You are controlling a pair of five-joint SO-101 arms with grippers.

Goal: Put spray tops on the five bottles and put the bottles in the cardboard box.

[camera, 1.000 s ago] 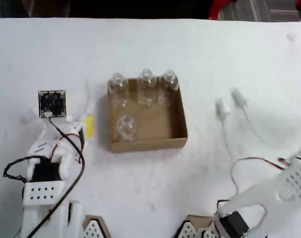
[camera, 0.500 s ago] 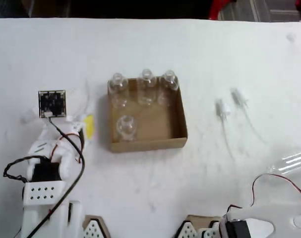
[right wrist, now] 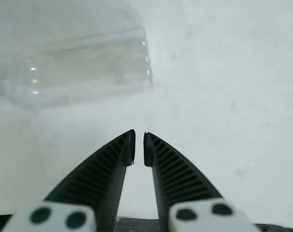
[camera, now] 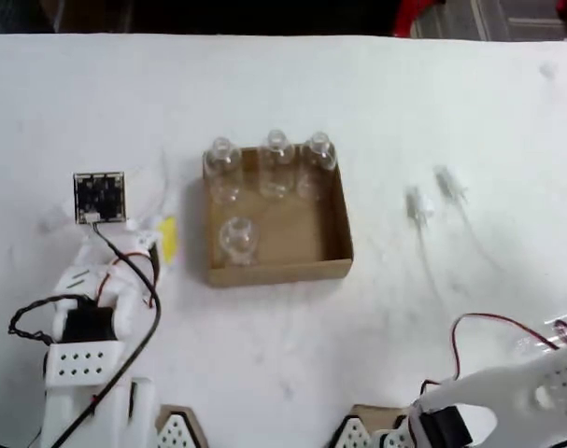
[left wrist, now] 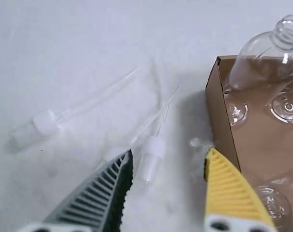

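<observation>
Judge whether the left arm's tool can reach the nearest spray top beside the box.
Probably yes: the spray top lies bare between the fingers of the open left tool, with nothing in the way, though the box stands close.

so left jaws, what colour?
Left jaws: one grey, one yellow, flanking a spray top; clearest in left wrist view.

One spray top point(left wrist: 150, 157) lies between the spread left fingers point(left wrist: 105, 188), with bare table point(left wrist: 88, 48) ahead of them. The cardboard box point(left wrist: 218, 116) wall stands just outside the yellow one, blocking that side. Ahead of the right fingers point(right wrist: 112, 164), which are almost touching, a lying bottle point(right wrist: 83, 65) bars the way.
</observation>
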